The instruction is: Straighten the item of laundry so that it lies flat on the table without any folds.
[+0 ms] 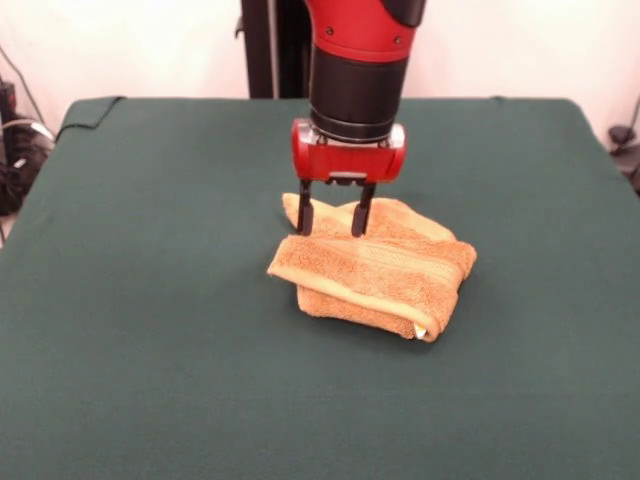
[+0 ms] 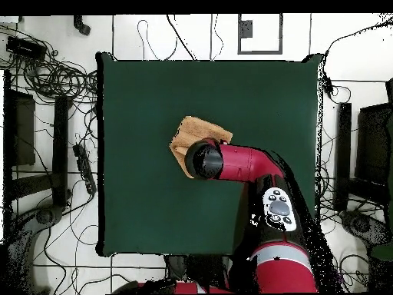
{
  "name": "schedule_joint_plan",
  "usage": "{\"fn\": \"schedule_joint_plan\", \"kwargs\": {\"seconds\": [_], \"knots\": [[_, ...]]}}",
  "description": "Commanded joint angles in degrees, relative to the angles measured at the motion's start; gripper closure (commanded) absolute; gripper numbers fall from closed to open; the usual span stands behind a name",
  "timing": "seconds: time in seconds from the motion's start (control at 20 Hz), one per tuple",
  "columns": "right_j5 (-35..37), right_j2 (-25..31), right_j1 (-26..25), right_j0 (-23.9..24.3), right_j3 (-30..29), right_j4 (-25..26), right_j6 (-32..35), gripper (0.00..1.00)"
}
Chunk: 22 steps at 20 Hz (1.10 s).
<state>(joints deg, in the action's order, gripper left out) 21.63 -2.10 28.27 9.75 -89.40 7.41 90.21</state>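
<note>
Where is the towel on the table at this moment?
In the front view, the folded towel lies near the middle of the green table, slightly right of centre. The gripper stands at its far edge, jaws open.

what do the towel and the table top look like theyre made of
The towel looks like terry cloth, probably cotton: a soft, matte, nubby orange-tan pile with flatter woven bands across it, bunched in thick soft folds. The table top looks covered in dark green cloth, maybe felt: flat, matte, no shine, with a corner of it draping over the far edge. The gripper has open dark fingers reaching down at the towel.
</note>
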Motion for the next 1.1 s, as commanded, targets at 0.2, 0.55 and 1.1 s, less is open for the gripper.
{"fn": "schedule_joint_plan", "kwargs": {"seconds": [0.2, 0.55, 1.1], "knots": [[-2.3, 7.4, -6.0, 0.0, 2.2, -0.3, 5.6, 0.00], [-3.6, 7.6, -9.2, 0.0, 5.9, -0.6, 5.9, 0.00], [-5.7, 7.7, -11.5, -0.3, 7.2, -0.9, 7.3, 0.00]]}}
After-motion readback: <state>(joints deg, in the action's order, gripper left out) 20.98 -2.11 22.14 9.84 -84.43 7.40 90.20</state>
